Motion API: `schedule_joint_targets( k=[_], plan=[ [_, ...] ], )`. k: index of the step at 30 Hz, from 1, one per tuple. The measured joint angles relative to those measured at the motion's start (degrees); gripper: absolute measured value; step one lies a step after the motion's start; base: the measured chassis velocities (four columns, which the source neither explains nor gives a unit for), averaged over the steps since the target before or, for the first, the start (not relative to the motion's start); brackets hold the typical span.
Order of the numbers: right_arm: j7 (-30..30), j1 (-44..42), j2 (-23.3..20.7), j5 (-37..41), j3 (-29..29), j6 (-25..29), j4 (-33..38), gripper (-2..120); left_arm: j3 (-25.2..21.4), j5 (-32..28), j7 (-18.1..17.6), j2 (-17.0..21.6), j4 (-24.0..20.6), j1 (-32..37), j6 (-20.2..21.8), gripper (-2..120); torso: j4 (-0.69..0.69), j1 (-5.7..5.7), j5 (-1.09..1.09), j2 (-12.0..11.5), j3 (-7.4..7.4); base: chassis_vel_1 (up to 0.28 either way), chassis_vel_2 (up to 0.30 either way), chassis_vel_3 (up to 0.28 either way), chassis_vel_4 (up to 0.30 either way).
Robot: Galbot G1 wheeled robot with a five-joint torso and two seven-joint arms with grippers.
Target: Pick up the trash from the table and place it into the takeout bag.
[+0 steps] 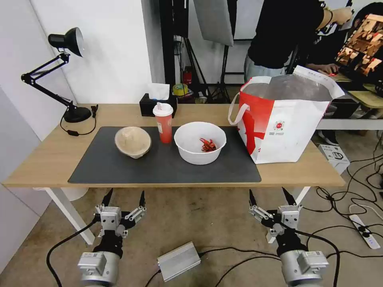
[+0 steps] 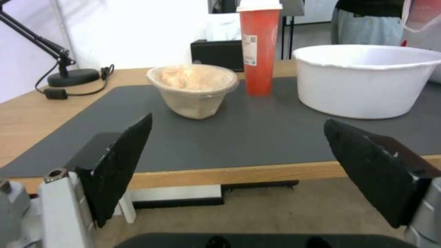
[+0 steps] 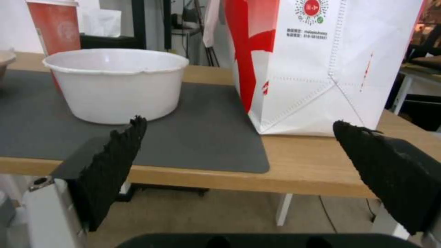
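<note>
Head looks down; wrists, seemingly table-level, face forward.

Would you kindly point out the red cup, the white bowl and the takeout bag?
red cup [image 1: 164, 126], head view, on its red side.
white bowl [image 1: 198, 156], head view, on its outer wall.
takeout bag [image 3: 317, 75], right wrist view, on its white front.

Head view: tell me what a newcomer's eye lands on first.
The white-and-red bag stands open at the table's right end. On the grey mat sit a beige bowl, a red cup and a white bowl with red scraps. Both grippers, left and right, wait open before the table's near edge.
</note>
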Motion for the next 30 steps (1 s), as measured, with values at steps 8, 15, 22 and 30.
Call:
schedule_joint_targets(
  k=[8,15,22,30],
  plan=[
    [1.5,1.6,-4.8,4.7,-0.4,-4.1,1.5,100,-4.0,-8.7,-5.3,3.4,-4.5,3.4,5.3,100,0.01,-0.01,0.0,0.0,0.0,0.0,0.0,0.0,0.0],
    [5.8,5.6,-16.7,16.4,-1.5,-14.5,5.6,100,-10.0,-21.8,-13.2,8.5,-11.0,8.4,13.4,100,0.01,0.0,0.01,0.0,0.0,0.0,0.0,0.0,0.0],
    [9.1,8.8,-25.7,25.4,-2.4,-22.4,8.8,100,-13.4,-28.1,-16.2,11.5,-11.7,11.7,16.7,100,0.01,0.0,0.0,0.0,0.0,0.0,0.0,0.0,0.0],
    [13.8,13.4,-39.1,38.6,-3.6,-34.2,11.7,100,-15.1,-30.6,-14.9,13.1,-11.6,11.3,16.4,100,0.01,0.0,0.0,0.0,0.0,0.0,0.0,0.0,0.0]
  ],
)
